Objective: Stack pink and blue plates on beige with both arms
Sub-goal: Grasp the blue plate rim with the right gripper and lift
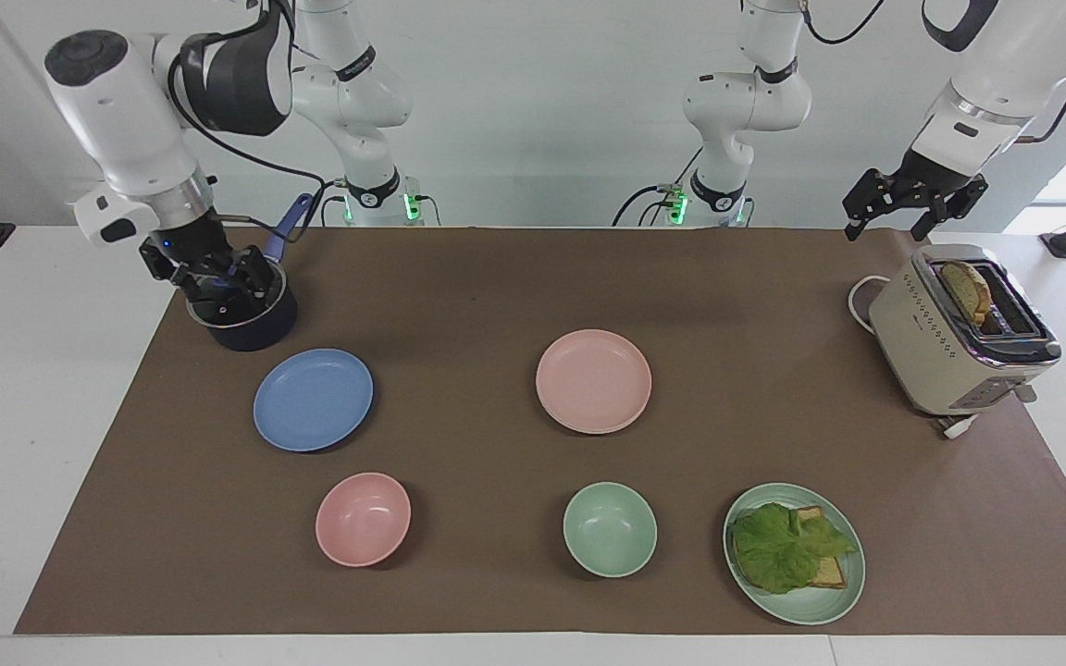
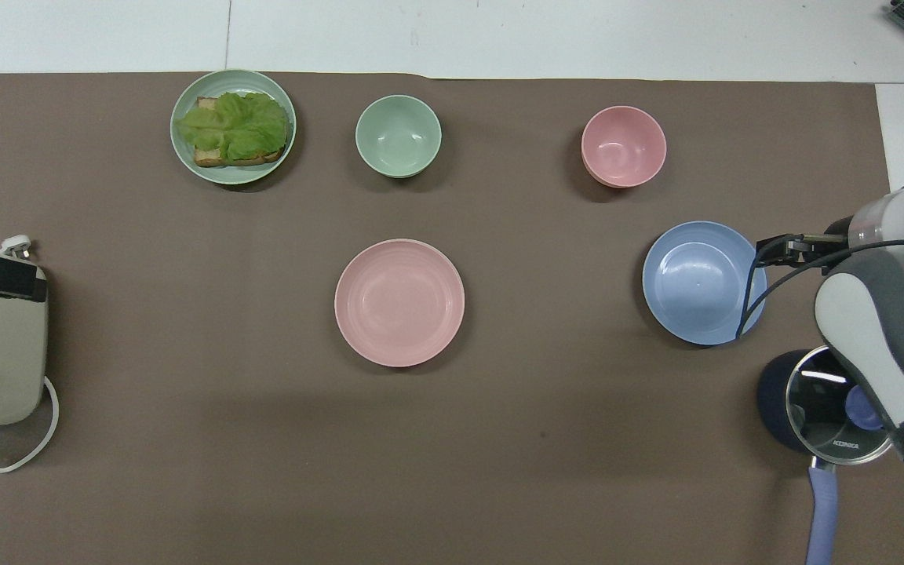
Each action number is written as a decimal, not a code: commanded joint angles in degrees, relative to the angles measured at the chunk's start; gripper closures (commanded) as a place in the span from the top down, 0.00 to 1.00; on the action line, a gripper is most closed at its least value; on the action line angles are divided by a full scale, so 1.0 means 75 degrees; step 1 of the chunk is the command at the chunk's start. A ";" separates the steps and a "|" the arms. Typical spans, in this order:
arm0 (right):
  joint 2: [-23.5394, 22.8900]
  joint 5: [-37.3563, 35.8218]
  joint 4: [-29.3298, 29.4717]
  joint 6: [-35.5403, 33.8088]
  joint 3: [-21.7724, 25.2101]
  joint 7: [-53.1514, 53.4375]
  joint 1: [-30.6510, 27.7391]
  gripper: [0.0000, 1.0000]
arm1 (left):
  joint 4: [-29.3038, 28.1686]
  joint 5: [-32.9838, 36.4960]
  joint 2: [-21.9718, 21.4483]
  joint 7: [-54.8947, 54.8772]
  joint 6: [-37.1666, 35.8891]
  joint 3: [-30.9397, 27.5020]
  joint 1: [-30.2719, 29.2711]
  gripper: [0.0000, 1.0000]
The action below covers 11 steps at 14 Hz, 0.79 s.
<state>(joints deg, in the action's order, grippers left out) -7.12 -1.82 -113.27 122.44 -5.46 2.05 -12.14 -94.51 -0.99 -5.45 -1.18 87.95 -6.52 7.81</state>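
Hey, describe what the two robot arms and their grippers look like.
Both arms are glossy white, rounded and jointed, with dark grey bands and loose black cables. Each ends in a black two-finger gripper: the right gripper sits below a silver wrist ring; the left gripper matches it.
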 commanded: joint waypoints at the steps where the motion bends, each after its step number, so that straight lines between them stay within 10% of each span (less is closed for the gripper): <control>1: -0.0268 0.0008 -0.0400 0.0794 -0.0069 -0.0145 -0.0068 1.00 | 0.0097 0.0085 -0.0034 -0.0053 -0.0137 0.0026 -0.0046 1.00; 11: -0.0856 -0.0051 -0.1116 0.2121 -0.0069 -0.1270 -0.0678 0.89 | 0.0098 0.0085 -0.0035 -0.0053 -0.0137 0.0026 -0.0057 1.00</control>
<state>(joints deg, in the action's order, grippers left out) -13.04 -1.82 -121.28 136.96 -5.32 -5.58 -15.99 -94.51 -0.99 -5.45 -1.18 87.95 -6.52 7.81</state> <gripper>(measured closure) 0.053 0.000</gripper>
